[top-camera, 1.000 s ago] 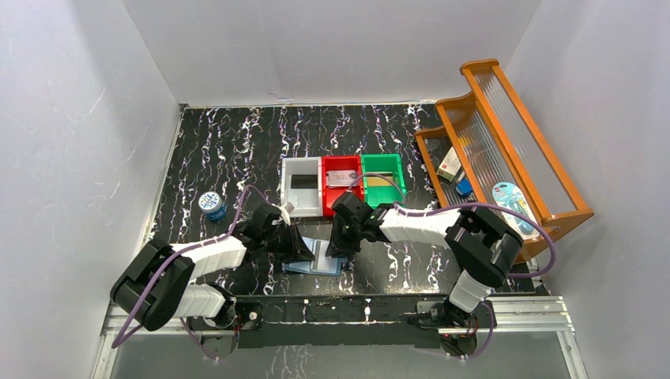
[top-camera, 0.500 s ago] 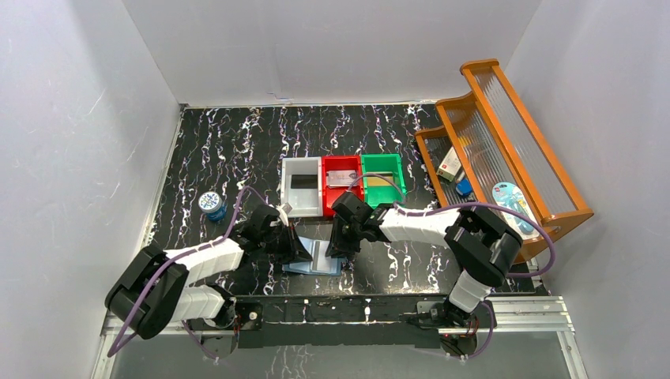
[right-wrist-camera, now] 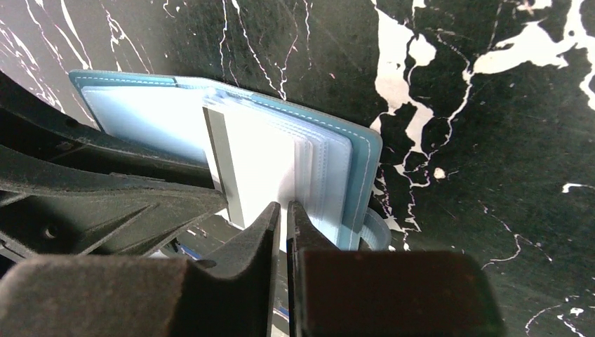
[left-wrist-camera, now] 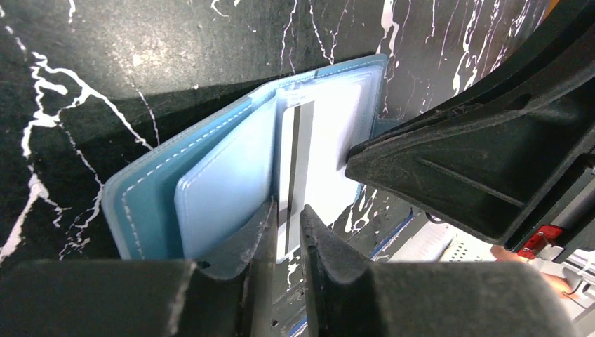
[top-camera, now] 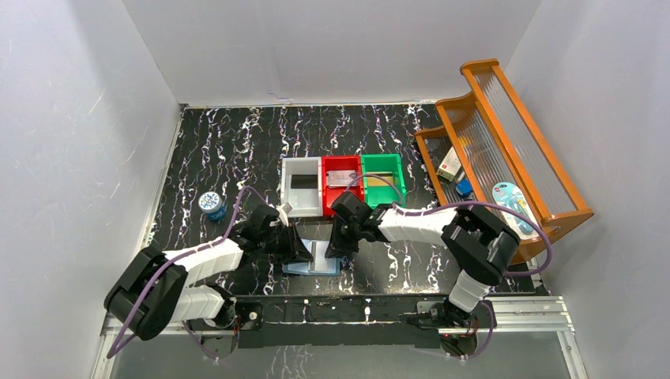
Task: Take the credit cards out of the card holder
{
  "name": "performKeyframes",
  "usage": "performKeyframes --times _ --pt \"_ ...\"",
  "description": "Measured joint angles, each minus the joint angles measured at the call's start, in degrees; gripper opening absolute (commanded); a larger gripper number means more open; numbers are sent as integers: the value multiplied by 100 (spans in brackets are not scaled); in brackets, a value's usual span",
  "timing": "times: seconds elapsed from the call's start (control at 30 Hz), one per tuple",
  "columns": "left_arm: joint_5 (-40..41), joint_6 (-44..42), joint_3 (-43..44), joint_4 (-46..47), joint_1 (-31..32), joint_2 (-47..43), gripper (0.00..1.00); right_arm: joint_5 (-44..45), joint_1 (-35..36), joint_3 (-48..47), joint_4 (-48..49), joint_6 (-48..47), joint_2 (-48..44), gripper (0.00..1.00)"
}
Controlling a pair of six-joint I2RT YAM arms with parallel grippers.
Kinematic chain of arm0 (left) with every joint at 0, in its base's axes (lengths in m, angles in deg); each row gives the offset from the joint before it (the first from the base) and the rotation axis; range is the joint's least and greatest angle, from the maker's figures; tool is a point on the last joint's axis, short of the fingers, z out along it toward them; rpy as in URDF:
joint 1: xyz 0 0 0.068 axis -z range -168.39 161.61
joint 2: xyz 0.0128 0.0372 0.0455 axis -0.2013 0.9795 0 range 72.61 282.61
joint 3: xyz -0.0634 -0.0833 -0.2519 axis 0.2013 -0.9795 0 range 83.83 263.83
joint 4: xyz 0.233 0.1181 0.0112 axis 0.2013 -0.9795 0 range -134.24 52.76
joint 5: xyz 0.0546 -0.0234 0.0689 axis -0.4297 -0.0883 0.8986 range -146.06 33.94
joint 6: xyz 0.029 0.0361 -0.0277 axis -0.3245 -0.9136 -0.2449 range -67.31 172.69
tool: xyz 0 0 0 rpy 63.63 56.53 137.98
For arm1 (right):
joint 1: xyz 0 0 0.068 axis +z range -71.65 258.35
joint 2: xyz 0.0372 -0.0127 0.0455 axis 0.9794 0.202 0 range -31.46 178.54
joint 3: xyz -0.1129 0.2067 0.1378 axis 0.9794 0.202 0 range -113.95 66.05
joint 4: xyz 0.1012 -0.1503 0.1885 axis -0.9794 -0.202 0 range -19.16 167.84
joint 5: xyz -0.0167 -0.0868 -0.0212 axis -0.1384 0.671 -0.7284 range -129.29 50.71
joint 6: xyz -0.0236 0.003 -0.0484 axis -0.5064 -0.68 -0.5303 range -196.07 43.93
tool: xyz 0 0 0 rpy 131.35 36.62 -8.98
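Open card holder (top-camera: 318, 265) flat between both hands, left hand (left-wrist-camera: 286, 212) slightly open at striped credit card (left-wrist-camera: 326, 140), right hand (right-wrist-camera: 283, 209) closed on card or pockets

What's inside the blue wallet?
A white card with a dark stripe lies inside the open card holder, next to see-through pockets. Whether more cards hide under it or deeper in the pockets can't be seen.

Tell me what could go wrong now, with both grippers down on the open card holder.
The left gripper seems to pinch only the near edge of the pale card, so it may slip free. The right gripper looks closed on the clear pockets of the card holder, perhaps on that card too; a pull could drag the whole holder. The two grippers sit very close and could collide.
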Motion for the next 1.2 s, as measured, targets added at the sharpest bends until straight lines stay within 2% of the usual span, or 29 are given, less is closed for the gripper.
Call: performKeyframes --times 0.13,0.3,1.2 --pt "-140 57 -2 219 -4 153 18 -101 -31 -2 42 2 35 17" --pt "-214 168 -59 372 -42 260 0 -186 -76 -2 44 20 52 17" --pt "391 -256 114 -715 26 -459 0 -184 -85 0 131 170 101 20"
